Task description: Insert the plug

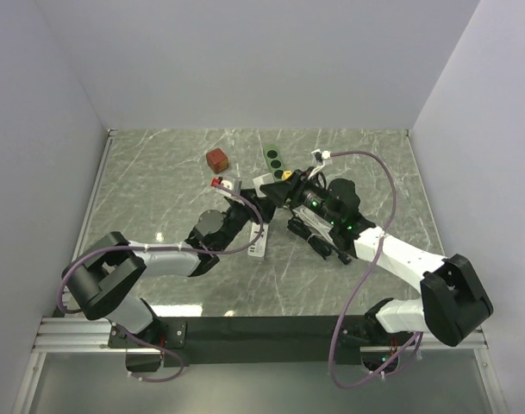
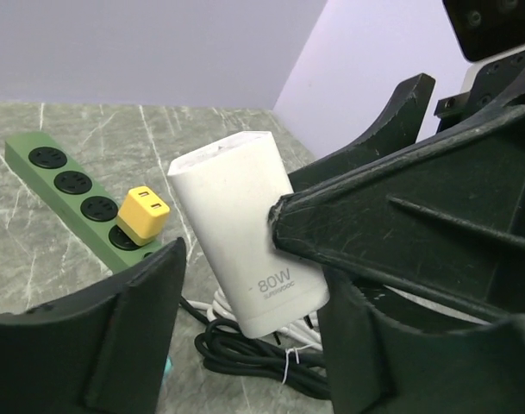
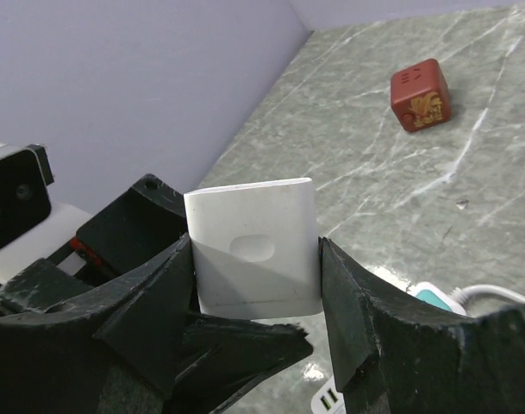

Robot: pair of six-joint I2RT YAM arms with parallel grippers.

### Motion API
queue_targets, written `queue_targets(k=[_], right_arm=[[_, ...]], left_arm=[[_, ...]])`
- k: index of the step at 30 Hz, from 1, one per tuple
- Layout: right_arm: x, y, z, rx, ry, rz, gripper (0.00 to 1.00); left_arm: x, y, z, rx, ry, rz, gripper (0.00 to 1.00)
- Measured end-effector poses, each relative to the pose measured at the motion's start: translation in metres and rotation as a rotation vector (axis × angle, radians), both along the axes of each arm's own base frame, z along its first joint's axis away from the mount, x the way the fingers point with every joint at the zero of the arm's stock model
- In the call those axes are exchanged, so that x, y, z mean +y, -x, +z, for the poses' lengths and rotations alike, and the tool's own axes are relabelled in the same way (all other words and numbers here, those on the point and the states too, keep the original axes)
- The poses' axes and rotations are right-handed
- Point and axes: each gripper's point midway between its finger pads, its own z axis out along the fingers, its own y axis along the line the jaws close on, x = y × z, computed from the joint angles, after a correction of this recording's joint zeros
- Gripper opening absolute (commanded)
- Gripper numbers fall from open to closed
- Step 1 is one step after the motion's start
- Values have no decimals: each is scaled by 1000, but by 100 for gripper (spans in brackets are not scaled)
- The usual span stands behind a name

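Note:
The plug is a white 80W charger block (image 3: 253, 250). My right gripper (image 3: 255, 259) is shut on it, one finger on each side, and holds it above the table. In the left wrist view the charger (image 2: 245, 233) hangs tilted, prongs down, between my left gripper's (image 2: 253, 345) open fingers, touching neither clearly. A right finger (image 2: 391, 224) presses its side. The green power strip (image 2: 72, 185) lies behind with a yellow adapter (image 2: 144, 214) in one socket. In the top view both grippers meet at the charger (image 1: 264, 185) near the table's middle.
A red cube (image 1: 216, 159) sits at the back left, and also shows in the right wrist view (image 3: 420, 94). A white power strip (image 1: 258, 241) lies under the arms. Coiled black cable (image 2: 245, 345) and white cable lie below the charger.

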Motion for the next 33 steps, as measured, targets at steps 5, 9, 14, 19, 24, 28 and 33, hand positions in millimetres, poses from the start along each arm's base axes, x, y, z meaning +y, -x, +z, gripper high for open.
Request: queue_targets(k=[5, 9, 14, 19, 24, 28, 33], right_arm=[[3, -2, -1, 0, -15, 10, 0], [4, -3, -2, 0, -15, 9, 0], [4, -3, -5, 2, -7, 11, 0], [4, -4, -8, -1, 7, 15, 30], [7, 2, -12, -12, 33, 53, 72], [0, 4, -8, -61, 63, 49, 83], [-19, 7, 15, -157, 75, 27, 85]], left_arm=[[0, -3, -1, 9, 2, 33, 49], [1, -4, -1, 9, 0, 56, 15], [2, -5, -5, 8, -27, 65, 1], [2, -4, -9, 3, -56, 52, 1], [6, 4, -14, -24, -108, 12, 1], [-1, 22, -16, -46, -172, -91, 1], [-8, 44, -12, -84, -230, -221, 1]])
